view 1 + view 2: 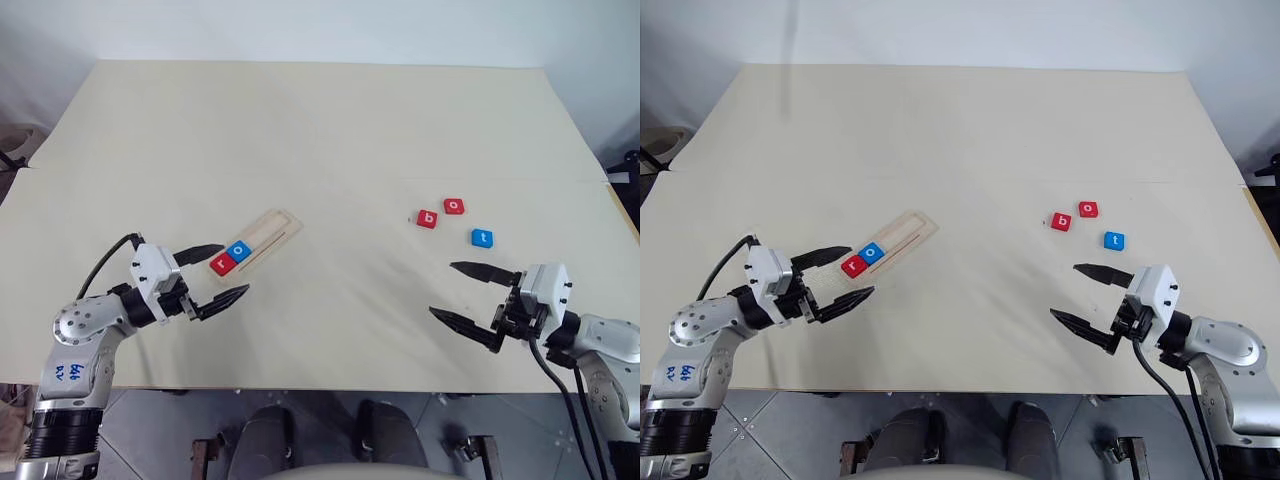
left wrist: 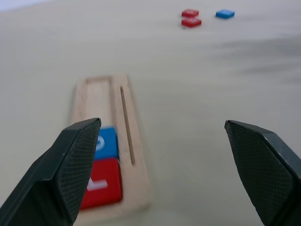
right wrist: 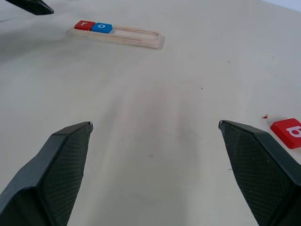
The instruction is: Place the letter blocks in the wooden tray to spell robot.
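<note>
On the table: a pale beige tabletop [image 1: 320,130] carries everything; the work sits toward the robot's side
Tray: a long narrow pale wooden tray [image 1: 272,230] lies slantwise on the robot's left, one end reaching toward the left gripper
Tray contents: a small flat red square tile with a white r [image 1: 222,264] sits at the near end, a blue square tile with a white o [image 1: 238,251] touching it on the far side; the remaining length is bare wood
Why so: r and o open the word, so filling appears to run from the near end outward, leaving room for three more
Loose tiles: a red square tile with b [image 1: 427,218], a red square tile with o [image 1: 454,205] and a blue square tile with t [image 1: 482,237] lie flat on the robot's right, well apart from the tray, near one another but not touching
Left gripper [image 1: 220,271]: two black fingers spread wide, empty, hovering just beside the tray's filled end
Right gripper [image 1: 463,293]: fingers spread wide, empty, near the three loose tiles, the t closest
Judgement: two of five placed; the b looks due next, and the right gripper is better placed to fetch it
</note>
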You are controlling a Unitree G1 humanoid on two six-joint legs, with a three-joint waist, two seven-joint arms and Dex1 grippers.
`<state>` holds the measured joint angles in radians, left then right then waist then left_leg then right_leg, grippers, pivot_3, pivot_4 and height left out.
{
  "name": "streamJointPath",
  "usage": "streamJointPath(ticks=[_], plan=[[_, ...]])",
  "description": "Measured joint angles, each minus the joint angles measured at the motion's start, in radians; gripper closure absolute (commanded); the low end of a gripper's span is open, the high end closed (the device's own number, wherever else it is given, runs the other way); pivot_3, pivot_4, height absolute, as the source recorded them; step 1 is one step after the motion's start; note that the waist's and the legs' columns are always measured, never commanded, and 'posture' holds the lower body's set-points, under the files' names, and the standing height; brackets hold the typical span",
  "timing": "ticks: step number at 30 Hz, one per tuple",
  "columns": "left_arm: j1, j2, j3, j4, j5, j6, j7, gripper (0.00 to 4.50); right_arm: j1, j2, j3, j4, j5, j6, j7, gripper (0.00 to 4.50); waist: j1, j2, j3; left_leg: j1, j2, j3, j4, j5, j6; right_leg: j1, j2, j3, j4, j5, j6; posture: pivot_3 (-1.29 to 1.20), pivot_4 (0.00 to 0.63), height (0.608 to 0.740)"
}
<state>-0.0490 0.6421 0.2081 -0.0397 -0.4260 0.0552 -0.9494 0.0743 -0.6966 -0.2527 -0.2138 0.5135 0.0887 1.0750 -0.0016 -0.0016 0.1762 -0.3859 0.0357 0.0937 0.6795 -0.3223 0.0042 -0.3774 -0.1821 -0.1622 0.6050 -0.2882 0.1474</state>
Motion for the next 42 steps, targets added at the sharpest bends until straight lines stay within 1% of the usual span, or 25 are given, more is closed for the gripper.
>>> streamJointPath(ticks=[2, 5, 8, 10, 13, 17, 20, 23, 29, 34, 39, 42], plan=[[0.019, 0.001, 0.008, 0.001, 0.002, 0.000, 0.003, 0.03, -0.002, 0.000, 0.001, 0.000, 0.001, 0.000, 0.001, 0.00, 0.000, 0.000, 0.000, 0.000, 0.000, 0.000, 0.000, 0.000, 0.000, 0.000, 0.000, 0.000, 0.000, 0.000, 0.000, 0.00, 0.150, 0.740], [0.062, -0.001, 0.051, -0.007, -0.014, 0.010, 0.024, 0.03, -0.017, 0.001, 0.011, 0.002, 0.003, 0.000, 0.005, 0.00, 0.001, 0.000, 0.000, 0.000, 0.000, -0.001, 0.000, 0.000, 0.000, 0.000, 0.000, 0.000, 0.000, 0.000, 0.000, 0.00, 0.150, 0.740], [0.179, -0.021, 0.160, -0.034, -0.043, 0.008, 0.069, 0.03, -0.091, 0.031, 0.054, 0.011, 0.006, 0.000, 0.014, 0.00, -0.012, 0.000, 0.000, 0.003, 0.003, -0.002, -0.001, -0.003, 0.000, -0.001, 0.001, 0.004, 0.000, 0.000, 0.000, 0.00, 0.150, 0.740], [0.244, -0.053, 0.235, -0.033, -0.046, -0.006, 0.116, 0.03, -0.148, 0.059, 0.101, 0.023, 0.006, 0.001, 0.022, 0.00, -0.016, 0.000, 0.000, 0.002, 0.004, -0.002, -0.001, -0.003, 0.000, -0.001, 0.002, 0.004, 0.000, 0.000, 0.000, 0.00, 0.150, 0.740], [0.317, -0.093, 0.315, -0.024, -0.046, -0.026, 0.165, 0.03, -0.232, 0.110, 0.160, 0.028, 0.005, 0.000, 0.025, 0.00, -0.016, 0.000, 0.000, 0.002, 0.004, -0.002, 0.000, -0.003, 0.000, -0.002, 0.002, 0.004, 0.000, 0.000, 0.000, 0.00, 0.150, 0.740], [0.373, -0.115, 0.359, -0.023, -0.061, -0.034, 0.170, 0.03, -0.301, 0.149, 0.210, 0.029, 0.003, 0.000, 0.024, 0.00, 0.002, 0.000, 0.000, 0.001, 0.004, -0.002, 0.001, -0.004, 0.001, -0.002, 0.002, 0.004, -0.001, 0.000, 0.000, 0.00, 0.150, 0.740], [0.369, -0.117, 0.359, -0.024, -0.082, -0.022, 0.158, 0.03, -0.309, 0.156, 0.226, 0.028, 0.003, 0.000, 0.025, 0.00, 0.014, -0.001, 0.000, 0.000, 0.004, -0.001, 0.002, -0.004, 0.001, -0.003, 0.002, 0.003, -0.001, 0.000, 0.000, 0.00, 0.150, 0.740], [0.309, -0.106, 0.324, -0.029, -0.086, 0.013, 0.150, 0.03, -0.299, 0.153, 0.227, 0.023, 0.006, 0.003, 0.031, 0.00, 0.020, -0.001, 0.000, 0.000, 0.004, 0.000, 0.002, -0.004, 0.001, -0.003, 0.002, 0.003, 0.000, 0.000, 0.000, 0.00, 0.150, 0.740], [0.082, -0.031, 0.163, -0.020, -0.054, 0.092, 0.130, 0.03, -0.245, 0.114, 0.210, 0.005, 0.015, 0.024, 0.042, 0.00, 0.023, -0.001, 0.000, 0.000, 0.003, 0.004, 0.002, -0.004, 0.001, -0.003, 0.002, 0.003, 0.000, 0.000, 0.000, 0.00, 0.150, 0.740], [-0.126, -0.007, 0.023, 0.123, 0.025, 0.111, 0.096, 0.03, -0.220, 0.103, 0.196, -0.022, 0.024, 0.041, 0.033, 0.00, 0.010, 0.000, 0.000, -0.001, 0.003, 0.006, 0.001, -0.003, 0.000, -0.005, 0.004, 0.004, 0.001, 0.000, 0.000, 0.00, 0.150, 0.740], [-0.211, 0.000, -0.064, 0.241, 0.105, 0.131, 0.083, 0.03, -0.195, 0.102, 0.189, -0.055, 0.024, 0.047, 0.010, 0.00, -0.003, 0.000, 0.000, -0.001, 0.003, 0.007, 0.000, -0.003, 0.000, -0.006, 0.004, 0.004, 0.000, 0.000, 0.000, 0.00, 0.150, 0.740], [-0.213, 0.006, -0.074, 0.245, 0.117, 0.137, 0.079, 0.03, -0.180, 0.102, 0.189, -0.069, 0.024, 0.050, -0.008, 0.00, -0.002, 0.000, 0.000, -0.001, 0.004, 0.007, 0.000, -0.003, 0.000, -0.006, 0.004, 0.005, 0.001, 0.000, 0.000, 0.00, 0.150, 0.740]])
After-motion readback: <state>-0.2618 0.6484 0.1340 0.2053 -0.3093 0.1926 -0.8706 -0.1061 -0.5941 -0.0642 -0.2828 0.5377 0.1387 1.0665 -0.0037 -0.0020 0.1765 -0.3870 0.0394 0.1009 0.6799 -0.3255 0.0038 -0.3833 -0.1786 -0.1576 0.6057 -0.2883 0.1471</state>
